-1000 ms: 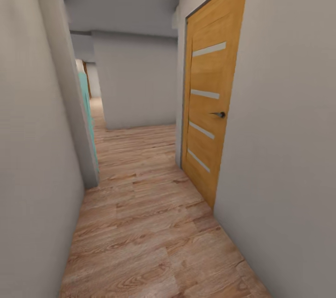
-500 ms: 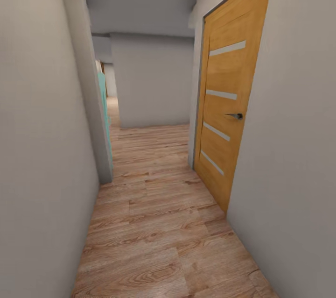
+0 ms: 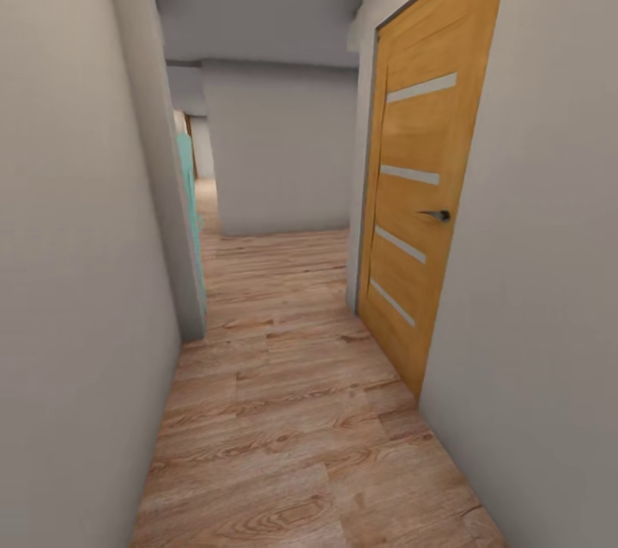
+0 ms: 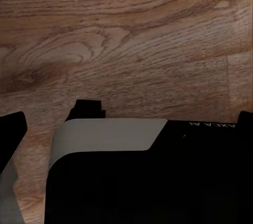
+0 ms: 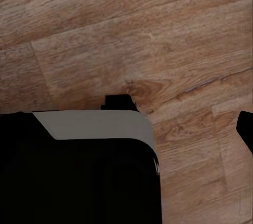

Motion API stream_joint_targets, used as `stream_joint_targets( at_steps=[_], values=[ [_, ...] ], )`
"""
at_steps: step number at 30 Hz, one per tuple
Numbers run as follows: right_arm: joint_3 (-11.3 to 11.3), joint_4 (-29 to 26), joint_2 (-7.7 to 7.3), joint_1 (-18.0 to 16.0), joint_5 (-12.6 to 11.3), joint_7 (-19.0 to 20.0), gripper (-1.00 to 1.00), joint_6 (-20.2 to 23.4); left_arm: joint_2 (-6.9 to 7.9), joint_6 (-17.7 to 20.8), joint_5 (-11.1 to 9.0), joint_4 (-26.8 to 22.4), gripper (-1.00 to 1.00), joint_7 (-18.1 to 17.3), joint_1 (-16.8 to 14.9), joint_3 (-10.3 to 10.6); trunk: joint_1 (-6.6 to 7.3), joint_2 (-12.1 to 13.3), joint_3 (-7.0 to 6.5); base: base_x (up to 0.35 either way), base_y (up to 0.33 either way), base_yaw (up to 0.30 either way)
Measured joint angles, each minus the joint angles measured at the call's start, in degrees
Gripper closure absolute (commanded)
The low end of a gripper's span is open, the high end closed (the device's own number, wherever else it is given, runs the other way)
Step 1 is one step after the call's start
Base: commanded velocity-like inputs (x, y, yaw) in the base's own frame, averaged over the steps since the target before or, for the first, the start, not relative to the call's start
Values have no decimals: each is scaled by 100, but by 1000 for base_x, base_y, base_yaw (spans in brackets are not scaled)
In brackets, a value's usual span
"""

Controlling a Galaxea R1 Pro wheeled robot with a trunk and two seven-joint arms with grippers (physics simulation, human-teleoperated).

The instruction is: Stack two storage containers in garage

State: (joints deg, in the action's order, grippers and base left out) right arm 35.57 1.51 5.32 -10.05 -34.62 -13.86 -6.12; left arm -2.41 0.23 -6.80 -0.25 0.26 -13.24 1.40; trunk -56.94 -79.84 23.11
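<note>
Two pale grey walls (image 3: 69, 273) bound a narrow corridor in the head view, floored throughout with wood plank flooring (image 3: 292, 411). An orange-brown wooden door (image 3: 412, 213) is set in the right-hand wall; it is shut, carries four pale horizontal inlays and has a dark lever handle (image 3: 436, 214) at mid height. A teal door edge (image 3: 190, 204) is seen past the corner of the left-hand wall. A grey end wall (image 3: 279, 153) closes the corridor ahead, with an opening to its left.

In the left wrist view, planks are seen beyond a black and grey part of the robot's body (image 4: 142, 176). Dark shapes at both edges may be the left gripper's fingers; its opening cannot be told. In the right wrist view, the same flooring is seen past a black and grey body part (image 5: 79, 166); the right gripper's opening cannot be told either.

The storage containers' position cannot be established from these views.
</note>
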Motion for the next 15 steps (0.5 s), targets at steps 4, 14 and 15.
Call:
stream_joint_targets(
  at_steps=[4,14,15],
  values=[
    [0,0,3,0,0,0,-100,0,3,1,0,0,-100,-1,0,0,0,0,0,316,0,0],
    [-7,1,8,0,0,0,-100,5,4,1,6,0,-100,5,0,0,0,0,0,320,0,0],
    [-8,1,8,0,0,0,-100,4,4,1,5,0,-100,5,0,0,0,0,0,320,0,0]
  ],
)
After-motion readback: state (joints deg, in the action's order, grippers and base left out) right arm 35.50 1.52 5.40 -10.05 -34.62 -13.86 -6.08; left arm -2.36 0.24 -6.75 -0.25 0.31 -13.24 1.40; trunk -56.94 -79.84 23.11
